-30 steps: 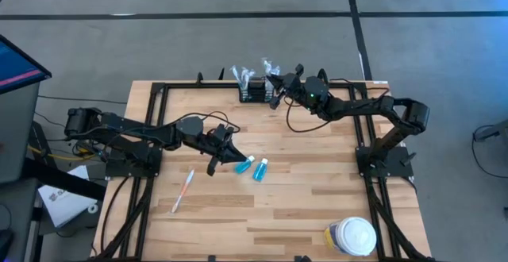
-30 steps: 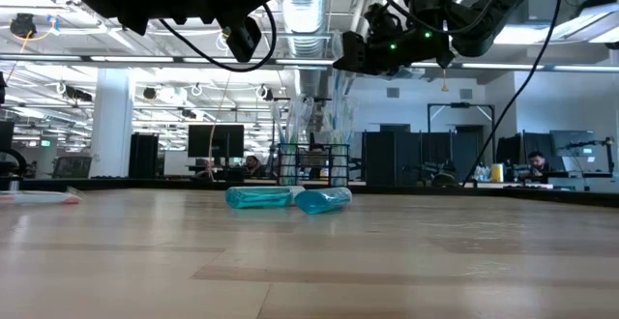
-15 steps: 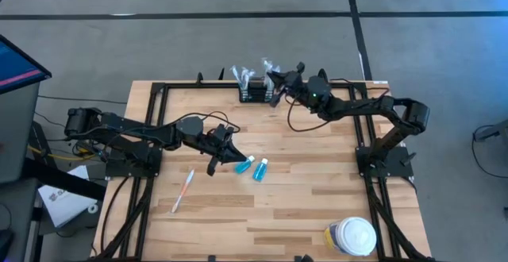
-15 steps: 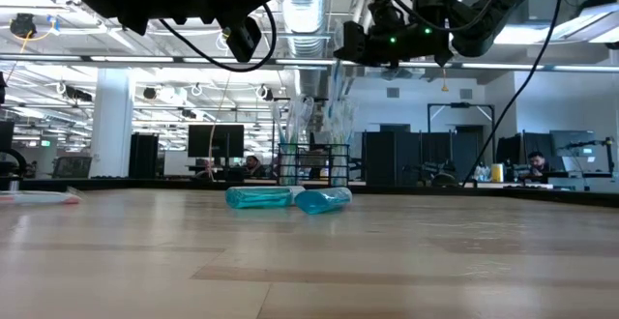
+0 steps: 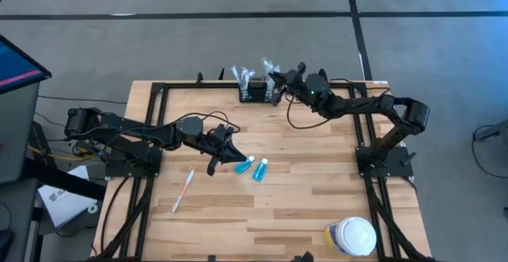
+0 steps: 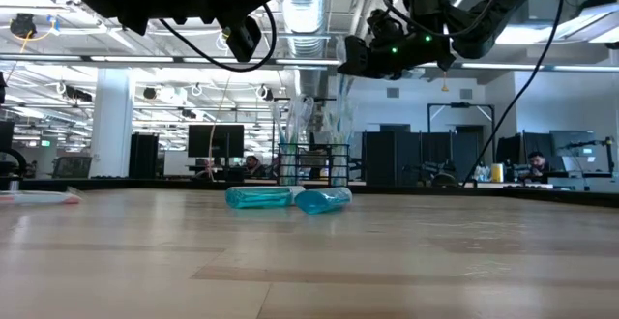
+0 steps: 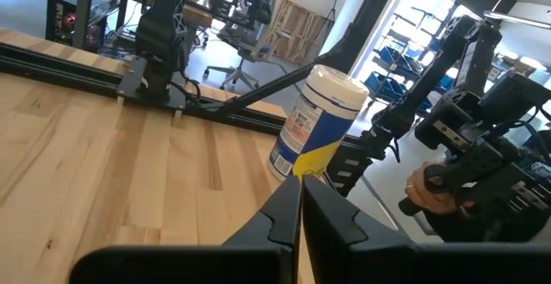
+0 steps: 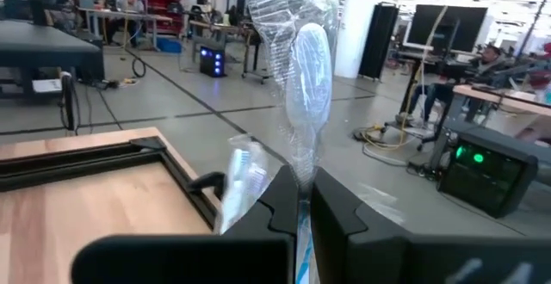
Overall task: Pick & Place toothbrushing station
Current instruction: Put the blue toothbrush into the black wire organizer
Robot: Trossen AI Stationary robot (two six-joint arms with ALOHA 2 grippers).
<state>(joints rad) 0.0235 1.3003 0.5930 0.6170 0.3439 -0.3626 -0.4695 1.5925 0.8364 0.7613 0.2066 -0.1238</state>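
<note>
Black toothbrushing station (image 5: 254,94) sits at far edge of wood surface (image 5: 317,183); right hand (image 5: 275,80) above it, shut on wrapped toothbrush (image 8: 303,86), placing step, next lower into holder & release; left hand (image 5: 223,152) shut, empty, mid-surface.

black caddy (image 6: 311,164) on table's far edge, two blue bottles (image 6: 259,197) before it

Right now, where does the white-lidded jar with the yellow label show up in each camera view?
High view: the jar stands at the table's near right corner, by the bottom edge.
Low view: not in it.
Left wrist view: the jar stands upright at the table's edge, just past the shut left gripper.
Right wrist view: not in it.
Shared landmark: the black frame rail beside the jar, seen in both.
</note>
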